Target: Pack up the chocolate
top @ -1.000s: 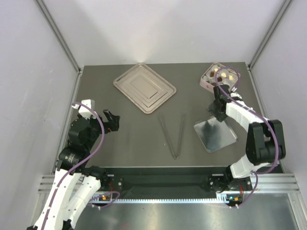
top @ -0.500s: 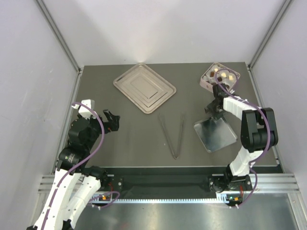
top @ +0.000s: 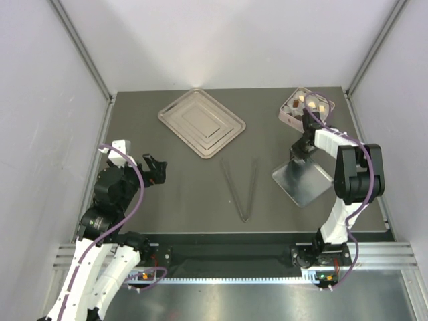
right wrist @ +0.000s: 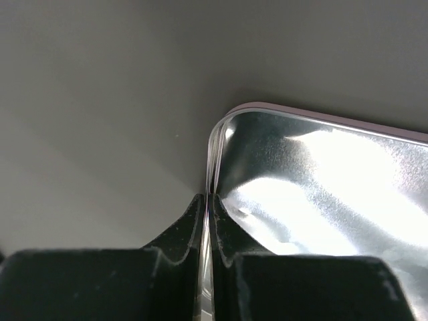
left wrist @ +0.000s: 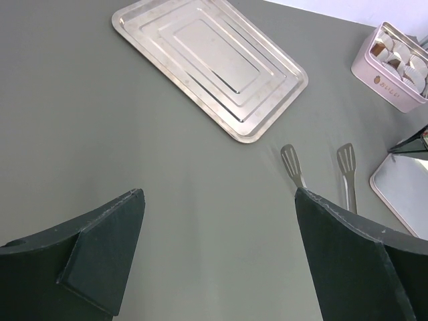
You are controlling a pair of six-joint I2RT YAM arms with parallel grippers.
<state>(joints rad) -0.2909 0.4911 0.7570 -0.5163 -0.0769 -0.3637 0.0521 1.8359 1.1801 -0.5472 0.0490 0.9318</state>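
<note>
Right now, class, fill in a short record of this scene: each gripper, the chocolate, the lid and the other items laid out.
Left gripper: open, holding nothing
Right gripper: shut on the rim of the lid
Lid position: shiny inside facing up, in front of the pink box
Chocolate: brown and cream pieces inside the pink box
Tongs: lying between the arms, untouched
Tray: metal, empty, at the back

Left arm [top: 107, 194] and right arm [top: 353, 175]: white shells, black joints, a purple cable looping along each above the black base rail [top: 234, 253]. Fingers [left wrist: 100, 247] matte black, wedge-shaped.
</note>
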